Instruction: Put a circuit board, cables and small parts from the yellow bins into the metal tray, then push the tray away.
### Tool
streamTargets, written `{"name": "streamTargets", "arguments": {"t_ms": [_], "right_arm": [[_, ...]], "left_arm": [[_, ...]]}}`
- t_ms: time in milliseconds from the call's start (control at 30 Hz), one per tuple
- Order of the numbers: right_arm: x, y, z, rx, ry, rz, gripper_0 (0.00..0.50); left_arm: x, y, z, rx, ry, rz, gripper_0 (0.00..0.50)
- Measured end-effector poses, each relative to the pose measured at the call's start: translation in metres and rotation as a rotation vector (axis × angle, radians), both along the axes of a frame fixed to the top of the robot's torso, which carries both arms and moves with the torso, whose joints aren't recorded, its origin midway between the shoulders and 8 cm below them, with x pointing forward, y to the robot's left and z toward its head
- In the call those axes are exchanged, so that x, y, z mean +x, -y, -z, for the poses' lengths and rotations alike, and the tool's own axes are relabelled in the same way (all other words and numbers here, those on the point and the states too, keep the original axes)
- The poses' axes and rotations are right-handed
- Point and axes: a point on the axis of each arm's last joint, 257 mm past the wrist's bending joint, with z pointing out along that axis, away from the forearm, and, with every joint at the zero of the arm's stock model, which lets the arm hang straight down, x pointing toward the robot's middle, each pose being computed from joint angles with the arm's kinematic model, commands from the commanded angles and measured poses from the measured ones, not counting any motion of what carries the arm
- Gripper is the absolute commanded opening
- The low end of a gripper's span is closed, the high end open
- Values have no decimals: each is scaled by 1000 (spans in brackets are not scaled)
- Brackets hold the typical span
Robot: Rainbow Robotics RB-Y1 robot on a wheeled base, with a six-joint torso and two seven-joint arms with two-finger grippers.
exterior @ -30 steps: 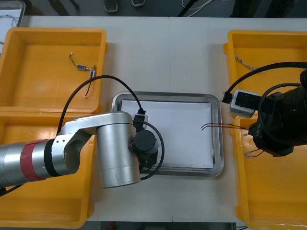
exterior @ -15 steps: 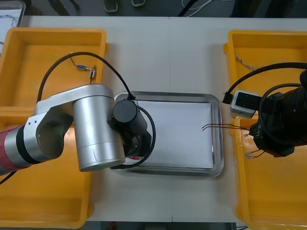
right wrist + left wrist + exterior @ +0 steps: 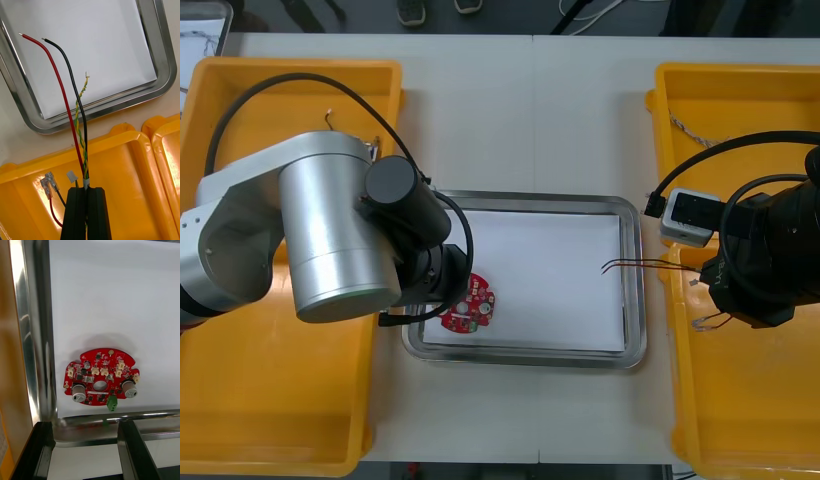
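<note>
The left end effector [image 3: 85, 452] hangs open and empty. The red circuit board [image 3: 101, 377] lies free just ahead of its fingers, on the white floor of the metal tray [image 3: 32, 352].

From above, that arm has swung back toward its yellow bins [image 3: 290, 110] since a moment ago, uncovering the board in the tray: first item delivered.

The right end effector [image 3: 85, 210] is clamped on a bundle of cables [image 3: 77, 108]. Their free ends reach ahead of it over the tray rim, so they are likely next in.

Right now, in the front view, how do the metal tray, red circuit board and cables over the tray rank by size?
Metal tray, largest.
Circuit board, partly under the left arm.
Cables in the right pincer: about as long, far thinner, so smallest.
</note>
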Motion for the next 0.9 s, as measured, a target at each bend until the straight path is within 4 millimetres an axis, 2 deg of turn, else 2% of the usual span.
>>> {"name": "streamTargets", "arguments": {"t_ms": [433, 900], "right_arm": [[1, -11, 6, -25, 1, -39, 0], [6, -60, 16, -58, -18, -165, 0]], "left_arm": [[11, -21, -26, -33, -3, -58, 500], [20, -50, -62, -65, -4, -120, 500]]}}
